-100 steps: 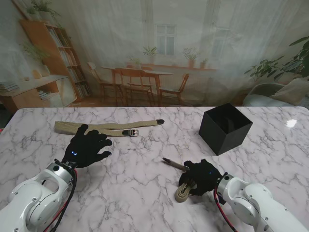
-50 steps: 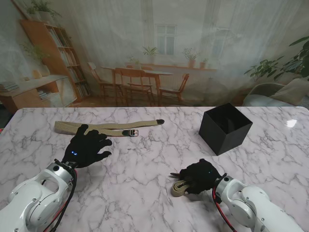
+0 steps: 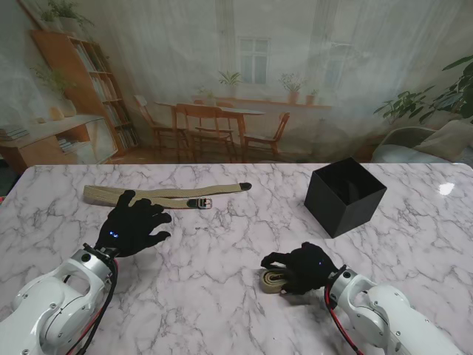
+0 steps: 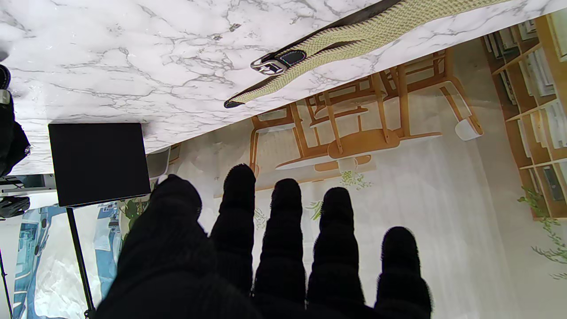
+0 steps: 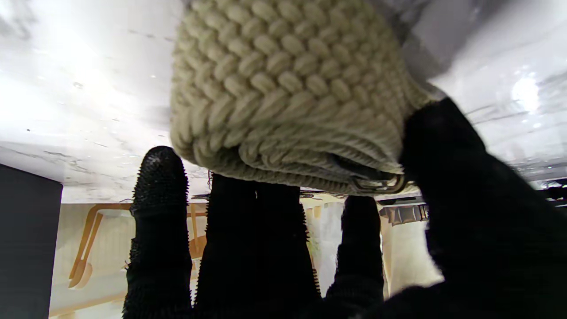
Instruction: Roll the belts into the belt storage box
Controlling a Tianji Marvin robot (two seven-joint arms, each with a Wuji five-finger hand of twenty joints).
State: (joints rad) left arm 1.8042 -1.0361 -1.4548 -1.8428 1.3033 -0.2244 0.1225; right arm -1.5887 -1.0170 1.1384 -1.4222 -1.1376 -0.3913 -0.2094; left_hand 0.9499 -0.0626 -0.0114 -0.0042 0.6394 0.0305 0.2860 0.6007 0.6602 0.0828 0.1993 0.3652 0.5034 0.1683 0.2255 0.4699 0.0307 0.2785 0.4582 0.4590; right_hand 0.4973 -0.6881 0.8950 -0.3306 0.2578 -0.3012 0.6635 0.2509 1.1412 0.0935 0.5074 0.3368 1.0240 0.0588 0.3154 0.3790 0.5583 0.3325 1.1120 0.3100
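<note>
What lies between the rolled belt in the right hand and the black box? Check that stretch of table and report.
Nothing visible. The right hand holds the rolled belt near me; only bare marble table separates it from the black box. The flat belt lies far to the left.

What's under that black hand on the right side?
Under the right hand is a beige woven belt, folded or rolled into layers. The rolled coil pokes out to the left on the table. The wrist view shows a metal buckle tucked inside; the rest is covered.
</note>
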